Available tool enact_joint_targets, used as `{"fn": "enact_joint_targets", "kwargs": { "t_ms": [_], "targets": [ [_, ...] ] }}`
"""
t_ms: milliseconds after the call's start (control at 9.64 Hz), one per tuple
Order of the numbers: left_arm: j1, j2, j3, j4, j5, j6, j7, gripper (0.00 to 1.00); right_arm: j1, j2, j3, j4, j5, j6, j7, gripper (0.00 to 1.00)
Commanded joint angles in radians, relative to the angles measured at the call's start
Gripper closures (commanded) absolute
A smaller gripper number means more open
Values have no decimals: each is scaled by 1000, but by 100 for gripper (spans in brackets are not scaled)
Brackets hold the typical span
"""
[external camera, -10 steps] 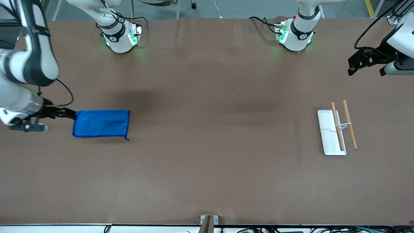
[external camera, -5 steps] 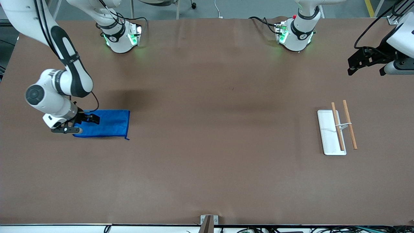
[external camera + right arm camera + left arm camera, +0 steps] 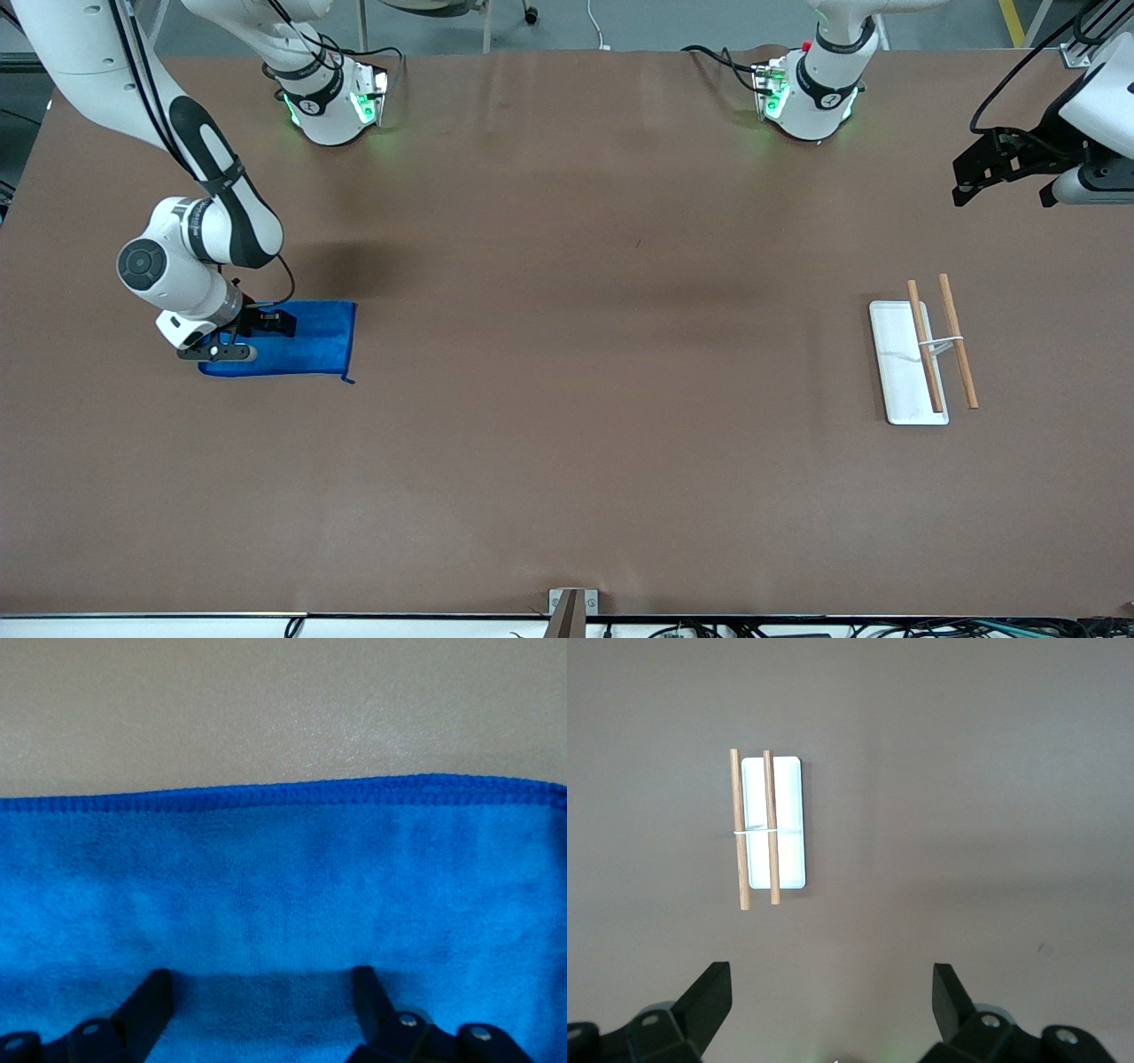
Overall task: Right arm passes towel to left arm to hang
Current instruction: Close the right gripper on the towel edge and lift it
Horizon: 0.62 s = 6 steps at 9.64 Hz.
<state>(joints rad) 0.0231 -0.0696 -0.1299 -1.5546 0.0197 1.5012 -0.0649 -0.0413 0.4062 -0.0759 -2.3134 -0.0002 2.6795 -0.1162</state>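
Note:
The blue towel [image 3: 312, 341] lies flat on the brown table at the right arm's end, with a small loop at the corner nearest the front camera. My right gripper [image 3: 280, 322] is low over the towel, open, with nothing between its fingers. In the right wrist view the towel [image 3: 283, 877] fills most of the frame, and the right gripper [image 3: 263, 992] stands with one finger on each side of a bare patch of cloth. My left gripper [image 3: 972, 182] waits, open and empty, high over the left arm's end of the table; it also shows in the left wrist view [image 3: 831, 992].
A white tray [image 3: 895, 377] carrying two wooden rods [image 3: 924, 350] joined by a white crosspiece stands at the left arm's end. It shows in the left wrist view too, tray [image 3: 790, 815] and rods [image 3: 739, 833]. The arm bases [image 3: 328, 102] stand along the table's back edge.
The right arm has swung in from the table's end, and its gripper has moved from the towel's edge to over the towel. The towel and the left arm have not moved.

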Motion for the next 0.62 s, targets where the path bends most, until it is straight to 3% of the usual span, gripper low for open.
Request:
{"fn": "enact_joint_targets", "kwargs": {
  "t_ms": [0,104,519],
  "targets": [
    [0,14,-4,-5,13,-18,7,0,3,6,2,-14,9,8,1,98],
    [0,16,-4,-7,13,-22,7,0,1,-7,2,-6,11,-30,1,100],
    [3,14,-4,-8,9,-32,7,0,4,-99,5,219,22,-499,4,100]
  ]
}}
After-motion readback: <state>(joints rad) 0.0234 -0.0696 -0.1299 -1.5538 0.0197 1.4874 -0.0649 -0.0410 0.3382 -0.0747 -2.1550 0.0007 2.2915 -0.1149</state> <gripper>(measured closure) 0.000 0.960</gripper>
